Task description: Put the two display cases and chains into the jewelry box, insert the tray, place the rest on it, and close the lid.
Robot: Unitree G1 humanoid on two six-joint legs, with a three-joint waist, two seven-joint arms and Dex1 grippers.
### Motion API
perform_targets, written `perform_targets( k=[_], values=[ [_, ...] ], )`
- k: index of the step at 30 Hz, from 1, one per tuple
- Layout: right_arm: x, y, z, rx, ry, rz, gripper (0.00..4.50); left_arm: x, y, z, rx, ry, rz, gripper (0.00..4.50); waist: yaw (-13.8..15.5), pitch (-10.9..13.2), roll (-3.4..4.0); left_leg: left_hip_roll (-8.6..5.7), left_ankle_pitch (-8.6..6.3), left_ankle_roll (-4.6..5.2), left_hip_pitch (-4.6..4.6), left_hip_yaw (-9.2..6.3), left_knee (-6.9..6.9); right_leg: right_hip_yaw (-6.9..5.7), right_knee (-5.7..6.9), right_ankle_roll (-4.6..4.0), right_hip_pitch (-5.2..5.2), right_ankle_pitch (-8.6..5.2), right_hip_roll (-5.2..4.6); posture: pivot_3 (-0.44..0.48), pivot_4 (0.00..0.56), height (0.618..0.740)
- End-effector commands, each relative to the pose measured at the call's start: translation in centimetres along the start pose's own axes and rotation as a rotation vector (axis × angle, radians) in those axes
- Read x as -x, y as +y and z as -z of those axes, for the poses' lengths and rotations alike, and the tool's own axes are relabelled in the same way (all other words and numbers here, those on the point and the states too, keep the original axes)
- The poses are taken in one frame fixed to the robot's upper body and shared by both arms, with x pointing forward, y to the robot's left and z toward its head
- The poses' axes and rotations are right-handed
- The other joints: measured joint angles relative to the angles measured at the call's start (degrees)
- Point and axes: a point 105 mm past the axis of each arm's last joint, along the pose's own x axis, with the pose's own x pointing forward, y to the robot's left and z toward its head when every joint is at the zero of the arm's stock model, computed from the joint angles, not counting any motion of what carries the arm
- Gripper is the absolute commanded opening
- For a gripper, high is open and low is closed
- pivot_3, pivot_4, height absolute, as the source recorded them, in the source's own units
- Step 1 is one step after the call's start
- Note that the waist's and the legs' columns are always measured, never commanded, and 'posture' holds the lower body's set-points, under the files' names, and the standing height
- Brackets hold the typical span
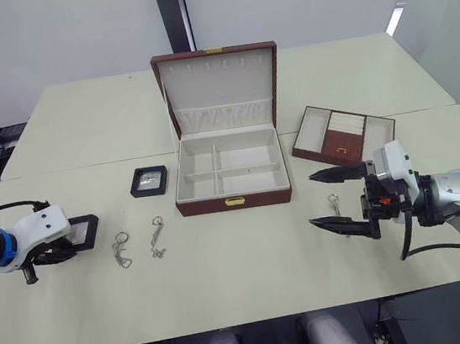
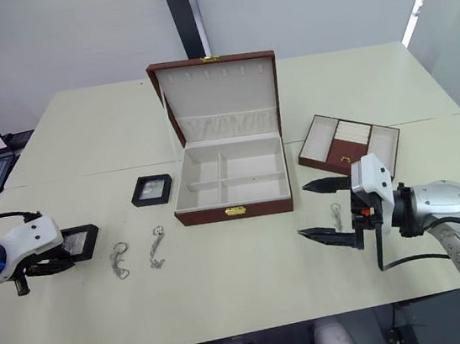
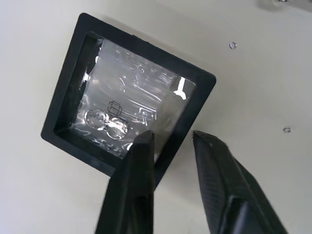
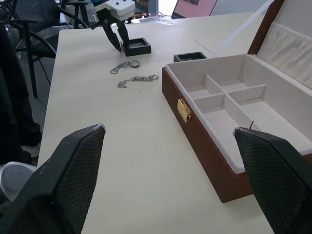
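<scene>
A large reddish-brown jewelry box (image 1: 230, 172) with cream lining is sitting open mid-table, its lid (image 1: 219, 88) standing upright. The left gripper (image 3: 170, 141) is straddling the edge of a black-framed display case (image 3: 126, 119), fingers slightly apart. The right gripper (image 1: 334, 201) is hovering wide open around a thin silvery chain (image 1: 334, 202). A shallow brown tray (image 1: 342, 133) is lying right of the box.
</scene>
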Motion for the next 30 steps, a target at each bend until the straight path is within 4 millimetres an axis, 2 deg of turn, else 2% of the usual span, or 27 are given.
perform_targets(
  k=[1,14,23,25,30],
  values=[
    [0.2,1.0,-0.8,0.03,-0.003,-0.054,4.5,0.3,0.2,0.1,0.001,0.007,-0.009,0.03,0.02,0.0,0.0,0.0,0.0,0.0,0.0,0.0,0.0,0.0,0.0,0.0,0.0,0.0,0.0,0.0,0.15,0.74],
    [0.2,2.3,-0.6,0.023,0.038,-0.153,4.5,0.8,0.3,0.4,0.007,0.014,-0.019,0.01,0.01,0.0,0.0,0.0,0.0,0.0,0.01,0.0,0.01,0.0,0.01,0.0,0.01,0.0,0.0,0.0,0.15,0.74],
    [0.2,2.3,-0.8,0.022,0.031,-0.162,4.5,1.4,0.5,0.5,0.023,0.02,-0.03,0.01,-0.02,0.0,0.0,0.01,0.0,0.0,0.01,0.0,0.01,0.0,0.01,0.0,0.01,0.0,0.0,0.0,0.15,0.74],
    [0.1,2.2,-0.9,0.024,0.021,-0.157,4.5,1.7,0.5,0.3,0.021,0.014,-0.027,0.01,-0.03,0.0,0.0,0.01,0.0,0.0,0.01,0.0,0.01,0.0,0.01,0.0,0.01,0.0,0.0,0.0,0.15,0.74],
    [0.0,1.7,-1.4,0.02,-0.013,-0.125,4.5,2.9,0.9,-2.0,0.01,-0.057,-0.008,0.01,0.0,0.0,-0.04,0.01,0.0,0.0,-0.01,-0.02,0.02,-0.02,0.01,0.0,0.01,0.0,0.0,0.0,0.15,0.74]
  ],
)
